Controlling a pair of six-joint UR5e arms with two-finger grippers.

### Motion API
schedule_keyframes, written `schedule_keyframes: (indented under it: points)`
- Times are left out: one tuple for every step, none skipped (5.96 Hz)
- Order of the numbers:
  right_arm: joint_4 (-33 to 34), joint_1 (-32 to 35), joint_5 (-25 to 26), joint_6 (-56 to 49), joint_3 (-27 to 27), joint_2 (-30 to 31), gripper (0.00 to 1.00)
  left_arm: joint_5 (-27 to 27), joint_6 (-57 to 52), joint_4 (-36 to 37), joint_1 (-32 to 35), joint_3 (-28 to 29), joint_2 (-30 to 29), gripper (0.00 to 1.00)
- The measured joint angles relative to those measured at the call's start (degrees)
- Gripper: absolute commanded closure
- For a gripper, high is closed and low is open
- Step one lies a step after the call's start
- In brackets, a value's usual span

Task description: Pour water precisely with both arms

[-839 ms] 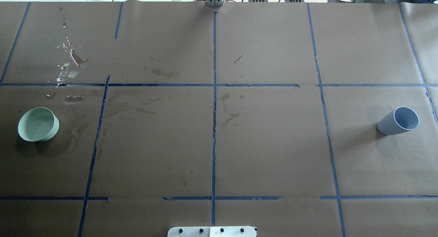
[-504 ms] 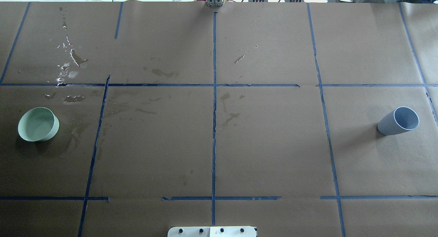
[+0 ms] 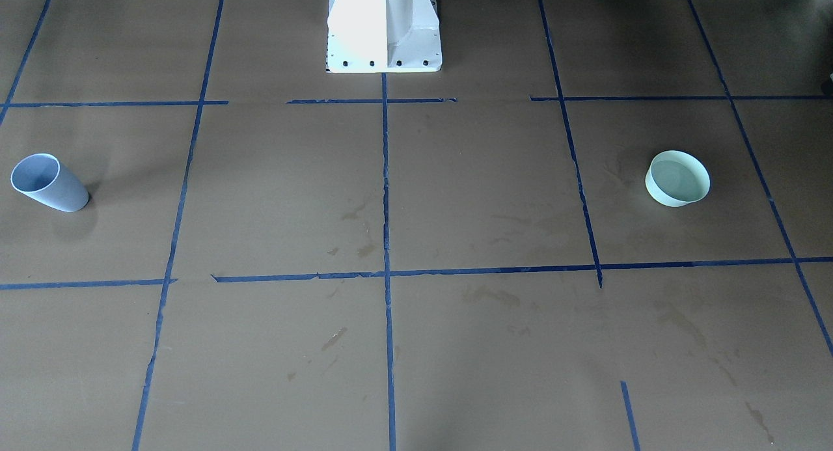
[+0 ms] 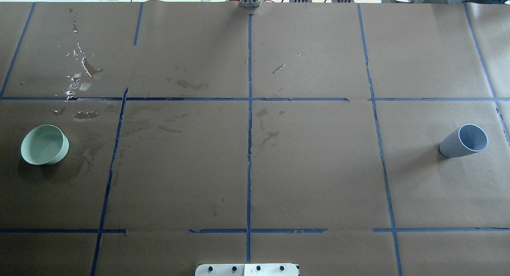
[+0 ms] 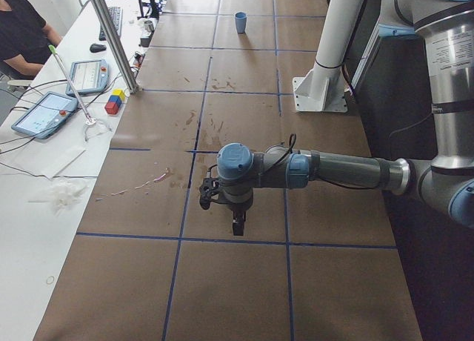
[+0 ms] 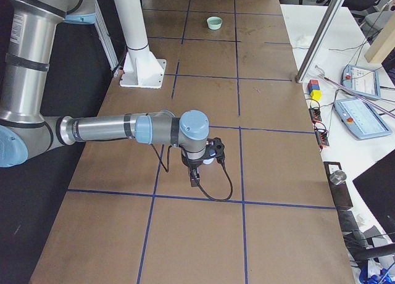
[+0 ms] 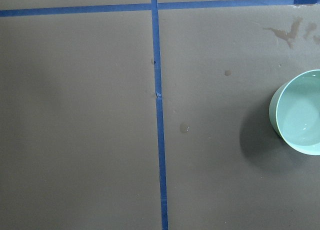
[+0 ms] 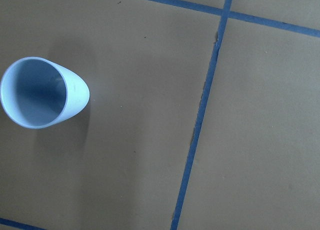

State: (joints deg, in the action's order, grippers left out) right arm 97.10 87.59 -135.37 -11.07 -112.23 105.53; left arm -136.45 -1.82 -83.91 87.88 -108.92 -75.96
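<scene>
Overhead exterior: bowl point(image 4: 63, 149) and cup point(image 4: 449, 147) stand well apart, neither held.
Water point(image 7: 300, 115) sits in the bowl by the table's point(image 4: 318, 168) left edge; I cannot tell if the left gripper point(image 5: 237, 225) or right gripper point(image 6: 195, 179) is clenched; I'd grip firmly, tilt slowly.

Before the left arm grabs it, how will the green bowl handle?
Green bowl is low and wide, so probably won't tip. It seems to hold water, so likely sloshes if jerked. Smooth wall may be slippery.

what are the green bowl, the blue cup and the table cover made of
Green bowl: probably plastic, smooth and matt, one even pale colour.
Blue cup: likely plastic too, thin wall, faint sheen.
Table cover: brown paper by its look, matt, stained darker in patches.
</scene>
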Motion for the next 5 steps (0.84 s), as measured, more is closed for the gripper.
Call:
schedule_keyframes:
  points:
    - [-0.9, -0.1, -0.5, -0.1, 0.0, 0.1, 0.00, 0.1, -0.1, -0.3, -0.1, 0.1, 0.4, 0.00]
    - [-2.1, -0.5, -0.8, -0.1, 0.2, 0.1, 0.00, 0.1, -0.2, -0.7, -0.1, 0.0, 0.8, 0.00]
    - [-2.9, -0.9, -1.0, 0.0, 0.2, 0.1, 0.00, 0.0, -0.2, -1.3, -0.2, -0.2, 0.9, 0.00]
    - [-3.2, -1.2, -1.0, 0.3, 0.2, 0.0, 0.00, -0.1, -0.1, -2.6, -0.4, -0.3, 0.9, 0.00]
    - [-3.4, -1.4, -1.0, 0.4, 0.2, 0.0, 0.00, -0.2, -0.2, -4.1, -1.0, -0.3, 0.9, 0.00]
